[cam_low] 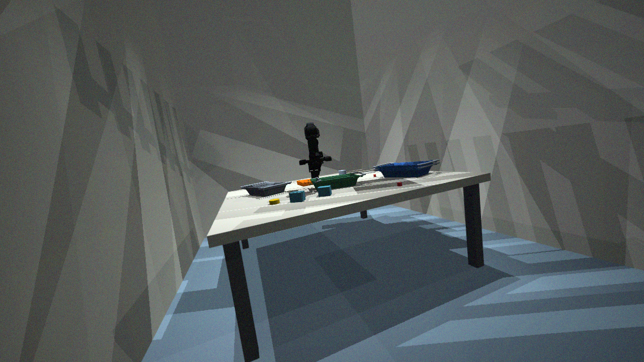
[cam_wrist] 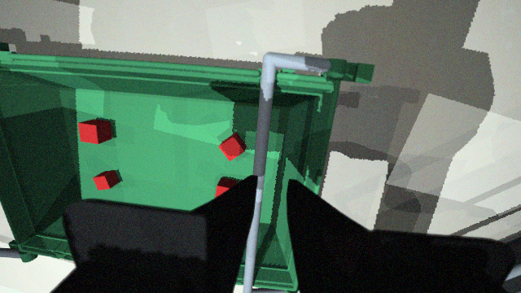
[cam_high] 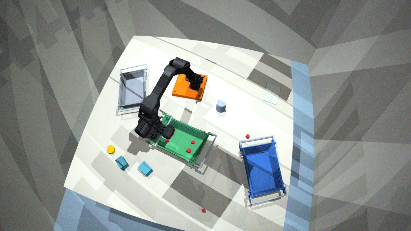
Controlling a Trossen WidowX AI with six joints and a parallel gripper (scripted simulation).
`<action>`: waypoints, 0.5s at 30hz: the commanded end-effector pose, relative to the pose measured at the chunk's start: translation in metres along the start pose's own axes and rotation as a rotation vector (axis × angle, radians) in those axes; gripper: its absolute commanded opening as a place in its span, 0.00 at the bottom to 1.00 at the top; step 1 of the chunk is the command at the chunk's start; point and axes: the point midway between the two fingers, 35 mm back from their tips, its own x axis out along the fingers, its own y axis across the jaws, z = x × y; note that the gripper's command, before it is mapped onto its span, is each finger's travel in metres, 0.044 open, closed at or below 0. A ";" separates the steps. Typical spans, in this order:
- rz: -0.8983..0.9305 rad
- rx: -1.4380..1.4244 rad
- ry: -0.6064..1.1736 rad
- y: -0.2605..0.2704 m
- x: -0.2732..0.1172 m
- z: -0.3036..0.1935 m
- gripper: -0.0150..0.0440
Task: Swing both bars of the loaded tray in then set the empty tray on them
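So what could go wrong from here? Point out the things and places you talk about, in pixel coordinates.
The near bar (cam_high: 169, 120) (cam_wrist: 262, 130) might slip from the gripper (cam_high: 159, 134) (cam_low: 315, 174) (cam_wrist: 272, 185): the wrist view shows a gap beside it. The far bar (cam_high: 208, 150) (cam_wrist: 8, 253) sticks outward from the green tray (cam_high: 178, 156) (cam_low: 335, 181) (cam_wrist: 163, 67); setting a tray on now could tip it inside.

Tray (cam_high: 183, 137) (cam_low: 337, 181) (cam_wrist: 163, 163) green — cubes inside (cam_high: 188, 150) (cam_wrist: 96, 131) red.
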 end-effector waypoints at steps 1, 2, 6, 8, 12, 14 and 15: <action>0.000 0.000 -0.002 0.000 0.000 0.000 0.39; 0.000 0.000 -0.002 0.000 0.000 0.000 0.39; 0.000 0.000 -0.002 0.000 0.000 0.000 0.39; 0.000 0.000 -0.003 0.000 -0.005 0.001 0.39; 0.000 0.002 -0.013 0.000 -0.037 0.002 0.39; -0.001 0.003 -0.019 0.000 -0.058 0.001 0.39; -0.001 0.004 -0.023 0.000 -0.070 0.000 0.39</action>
